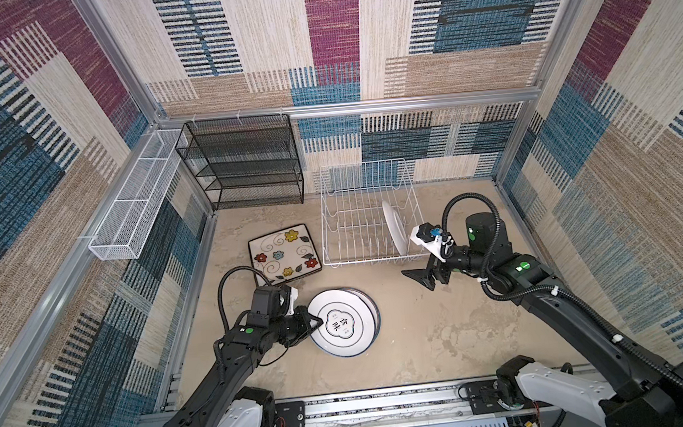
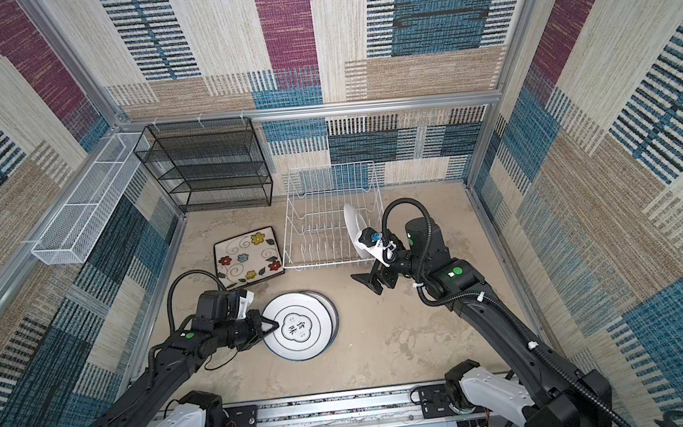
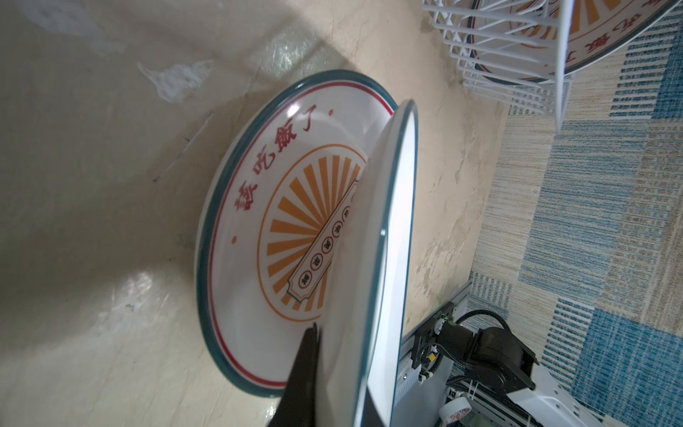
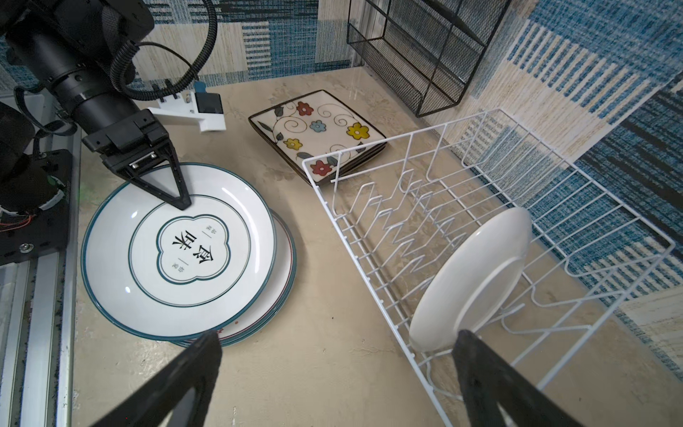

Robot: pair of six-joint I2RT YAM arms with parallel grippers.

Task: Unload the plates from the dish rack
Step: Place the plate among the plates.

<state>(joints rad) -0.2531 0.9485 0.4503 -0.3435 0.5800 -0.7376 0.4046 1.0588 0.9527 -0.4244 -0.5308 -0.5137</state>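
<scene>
White thin-wire dish rack (image 1: 370, 260) by the back edge of the beige tabletop (image 1: 445, 331), 1 white-backed round plate (image 1: 393, 229) standing on edge at its right end, right gripper (image 4: 336, 344) spread wide beside that end, holding nothing, left gripper (image 1: 318, 321) clamped on the rim of a teal-rimmed round plate (image 1: 342, 327) atop a round-plate stack (image 1: 374, 305), square flowered plates (image 1: 283, 252) stacked left of the rack.

- Under the top plate (image 1: 342, 326), the lower plates (image 1: 373, 310) show only rims in the top views; their count is unclear.
- In the left wrist view the rack (image 3: 491, 74) and the racked plate (image 3: 598, 44) are cut off.
- In its wrist view the right hand (image 4: 339, 335) shows fingers only.
</scene>
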